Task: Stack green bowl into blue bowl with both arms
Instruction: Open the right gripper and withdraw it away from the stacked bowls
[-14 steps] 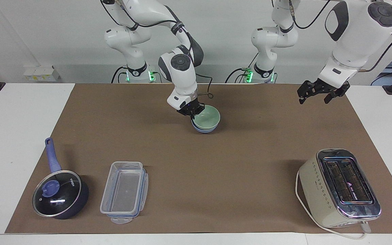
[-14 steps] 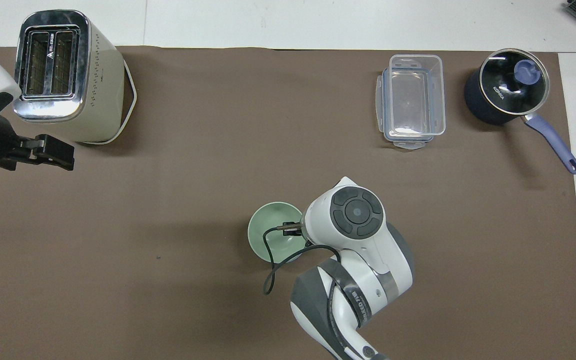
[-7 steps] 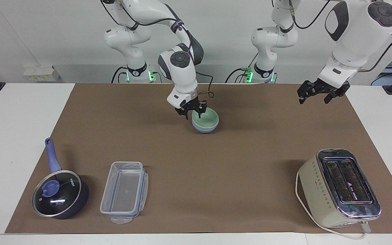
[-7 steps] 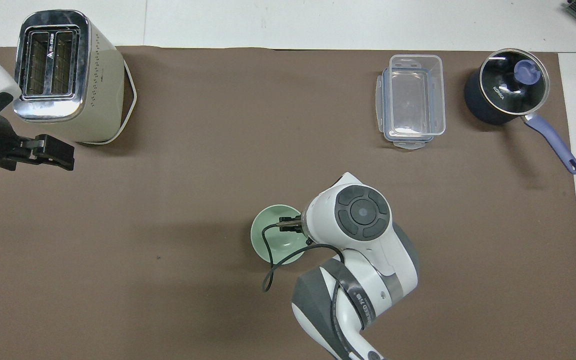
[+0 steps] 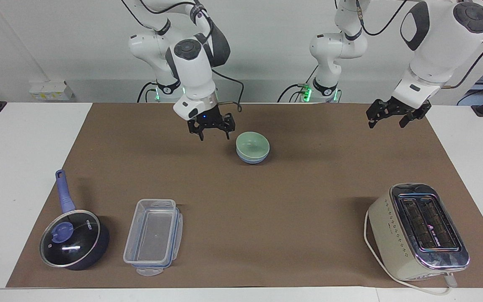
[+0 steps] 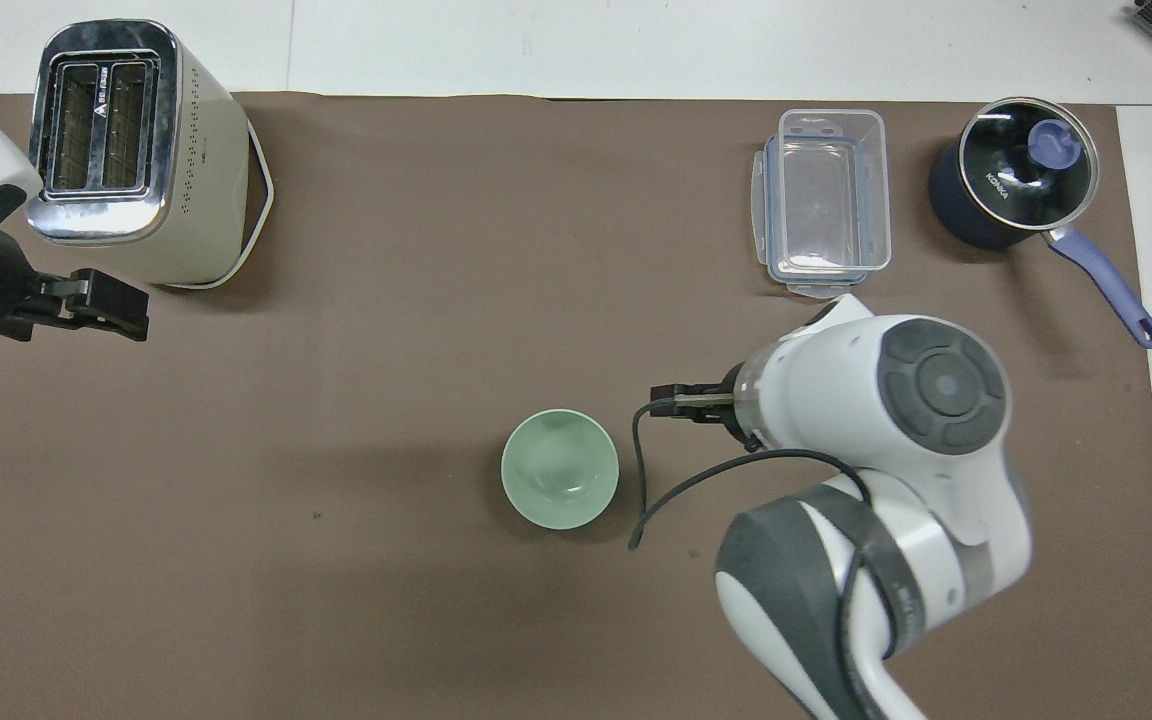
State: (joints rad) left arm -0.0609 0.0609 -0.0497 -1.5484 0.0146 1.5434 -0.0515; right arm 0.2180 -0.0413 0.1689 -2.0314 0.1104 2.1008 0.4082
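The pale green bowl (image 5: 252,144) sits nested inside the blue bowl (image 5: 250,160) on the brown mat, near the robots' edge. Only the blue bowl's lower wall shows under it. From overhead the green bowl (image 6: 560,468) covers the blue one completely. My right gripper (image 5: 215,134) hangs open and empty above the mat, beside the bowls toward the right arm's end, touching neither. My left gripper (image 5: 386,120) waits open and empty, raised over the mat at the left arm's end, and also shows in the overhead view (image 6: 86,305).
A cream toaster (image 5: 417,230) stands farther from the robots at the left arm's end. A clear plastic container (image 5: 153,237) and a dark lidded saucepan (image 5: 74,243) with a blue handle sit at the right arm's end. The right arm's wrist (image 6: 896,400) overhangs the mat.
My right gripper opened and let go of the green bowl's rim. It then rose and drew away toward the right arm's end. The green bowl settled level in the blue bowl. The left arm stayed still.
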